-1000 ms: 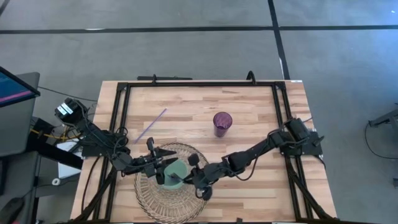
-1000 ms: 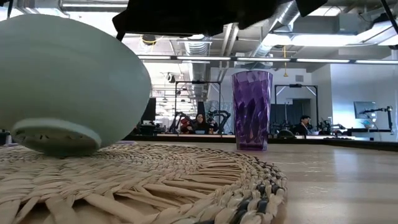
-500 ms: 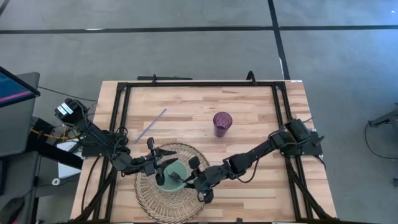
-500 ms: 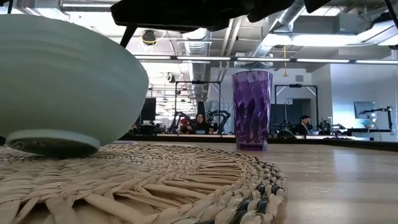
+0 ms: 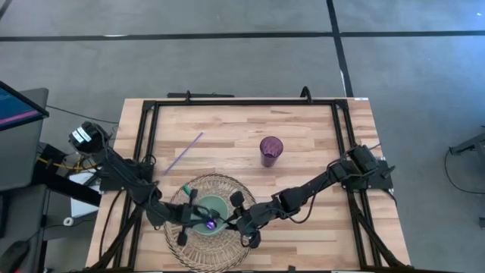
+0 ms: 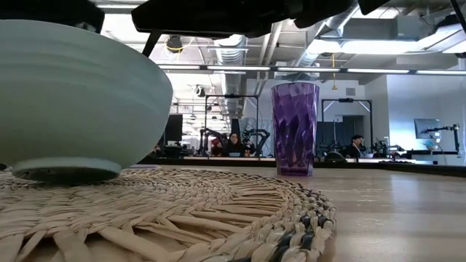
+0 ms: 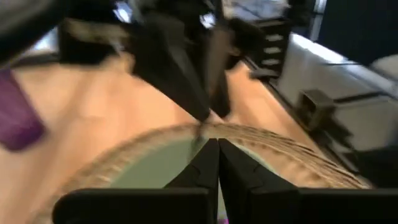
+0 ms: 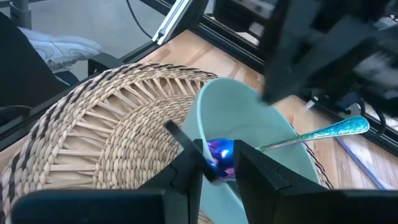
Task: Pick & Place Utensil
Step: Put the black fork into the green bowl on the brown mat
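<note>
Both arms reach in low toward the middle of the near side. The left hand (image 5: 195,221) has its fingers pressed shut. The right hand (image 8: 217,163) is close beside it, fingers a little apart.

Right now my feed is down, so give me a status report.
Left gripper shut over the green bowl. Right gripper at the spoon in the bowl. Purple cup stands clear.

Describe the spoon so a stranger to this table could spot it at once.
Find the round woven mat at the near edge of the wooden table; a pale green bowl sits on it. The spoon lies in that bowl, its shiny blue-purple metal unlike the thin purple straw lying flat on bare wood.
</note>
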